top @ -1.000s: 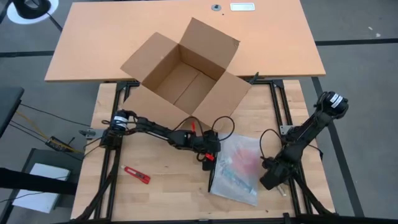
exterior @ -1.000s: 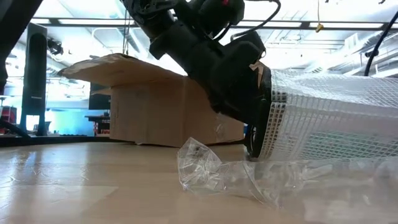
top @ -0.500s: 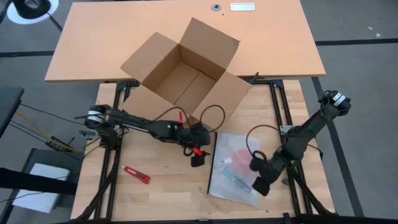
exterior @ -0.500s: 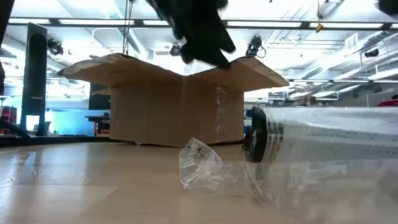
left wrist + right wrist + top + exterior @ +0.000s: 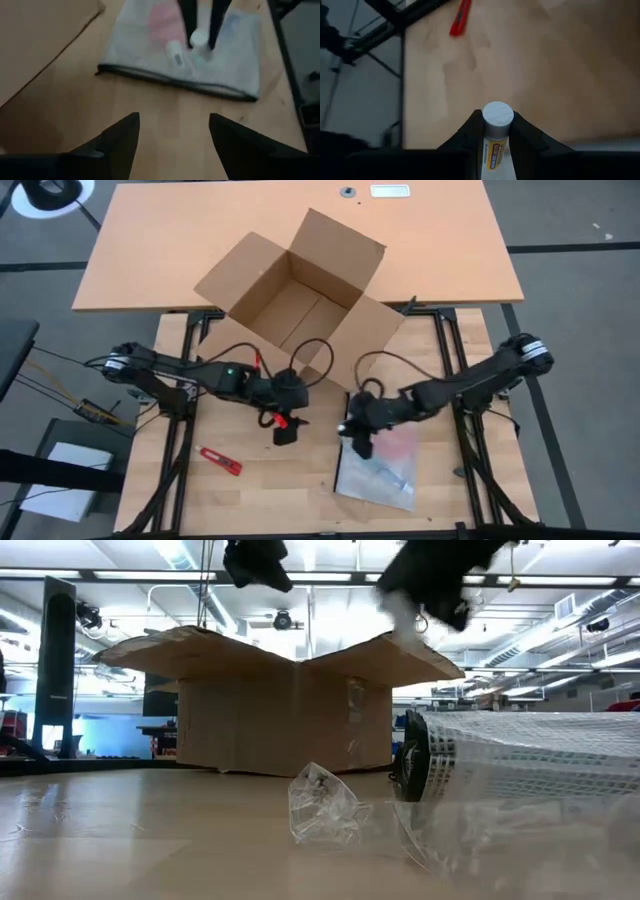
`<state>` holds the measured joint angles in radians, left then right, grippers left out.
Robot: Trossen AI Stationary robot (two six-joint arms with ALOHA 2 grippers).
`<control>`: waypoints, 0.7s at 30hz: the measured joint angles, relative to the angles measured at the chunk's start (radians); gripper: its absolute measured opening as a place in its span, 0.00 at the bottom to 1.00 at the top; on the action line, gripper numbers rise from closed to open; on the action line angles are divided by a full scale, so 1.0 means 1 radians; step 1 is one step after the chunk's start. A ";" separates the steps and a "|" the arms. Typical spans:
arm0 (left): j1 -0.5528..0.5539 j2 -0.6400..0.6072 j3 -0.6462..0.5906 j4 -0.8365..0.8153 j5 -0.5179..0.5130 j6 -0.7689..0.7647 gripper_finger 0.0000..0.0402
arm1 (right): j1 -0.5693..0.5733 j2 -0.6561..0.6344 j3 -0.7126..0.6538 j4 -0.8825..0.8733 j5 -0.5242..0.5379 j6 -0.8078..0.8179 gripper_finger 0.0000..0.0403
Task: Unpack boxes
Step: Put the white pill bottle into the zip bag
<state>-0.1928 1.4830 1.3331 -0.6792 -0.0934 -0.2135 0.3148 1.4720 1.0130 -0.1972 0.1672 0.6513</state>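
Observation:
The brown cardboard box [image 5: 295, 305] stands open at the table's far middle, its flaps spread. A white mesh bag [image 5: 380, 465] with small items inside lies flat on the near right of the table. My right gripper [image 5: 361, 442] hovers over the bag's far left corner, shut on a small white-capped tube [image 5: 498, 114] with a yellow label. My left gripper [image 5: 283, 431] hangs open above bare wood to the left of the bag, with nothing between its fingers [image 5: 125, 131]. My right gripper pinches the tube between its two fingers just below the white cap [image 5: 496, 131]. The cap sticks out past the fingertips, and the tube's body [image 5: 492, 150] runs back along the fingers. The tube is lifted clear of the table and the bag.
A red utility knife [image 5: 218, 461] lies near the table's left front. Crumpled clear plastic [image 5: 325, 805] sits on the wood in front of the bag [image 5: 530, 770]. The box's near flap [image 5: 355, 335] reaches out toward both grippers.
My left gripper has risen from the bag's far left corner and drawn back toward the table's left. My right gripper has swung from the table's near right, leftward across the bag, rising and rolling its wrist. In the low view the bag's mesh has sunk lower.

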 joint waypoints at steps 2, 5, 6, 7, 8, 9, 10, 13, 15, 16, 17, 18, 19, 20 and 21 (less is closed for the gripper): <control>0.000 -0.004 0.000 -0.021 -0.008 0.023 0.63 | -0.037 0.065 0.000 0.059 -0.005 -0.051 0.16; 0.000 -0.007 -0.001 -0.033 -0.009 0.051 0.63 | -0.084 0.157 0.000 0.124 -0.023 -0.101 0.16; 0.000 -0.007 -0.001 -0.033 -0.009 0.060 0.63 | -0.096 0.186 0.000 0.123 -0.035 -0.122 0.16; 0.000 -0.007 -0.001 -0.031 -0.008 0.073 0.63 | -0.108 0.211 0.000 0.122 -0.051 -0.139 0.16; 0.000 -0.007 -0.001 -0.031 0.001 0.080 0.63 | -0.117 0.232 0.000 0.108 -0.073 -0.153 0.16; 0.000 -0.007 -0.001 -0.031 0.011 0.086 0.63 | -0.125 0.247 -0.002 0.087 -0.094 -0.166 0.16; 0.000 -0.007 -0.001 -0.031 0.016 0.097 0.63 | -0.133 0.259 -0.002 0.076 -0.121 -0.175 0.16; 0.000 -0.007 -0.001 -0.031 0.027 0.107 0.63 | -0.144 0.257 -0.001 0.005 -0.183 -0.184 0.16; 0.000 -0.007 -0.001 -0.030 0.027 0.108 0.63 | -0.146 0.245 0.000 -0.066 -0.220 -0.194 0.16; 0.000 -0.007 -0.001 -0.029 0.027 0.108 0.63 | -0.147 0.240 0.001 -0.109 -0.241 -0.201 0.16; 0.000 -0.007 -0.001 -0.027 0.027 0.108 0.63 | -0.147 0.238 0.001 -0.152 -0.263 -0.210 0.16; 0.000 -0.007 -0.001 -0.025 0.027 0.109 0.63 | -0.148 0.237 0.002 -0.192 -0.292 -0.223 0.16; 0.000 -0.007 -0.001 -0.019 0.027 0.110 0.63 | -0.147 0.236 0.003 -0.234 -0.322 -0.238 0.16; 0.000 -0.007 -0.001 -0.018 0.027 0.110 0.63 | -0.147 0.236 0.003 -0.273 -0.350 -0.248 0.16; 0.000 -0.007 -0.001 -0.016 0.027 0.110 0.63 | -0.146 0.236 0.002 -0.307 -0.370 -0.248 0.16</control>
<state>-0.1928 1.4761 1.3323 -0.6952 -0.0663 -0.1031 0.1686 1.7081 1.0149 -0.5039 -0.2032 0.4034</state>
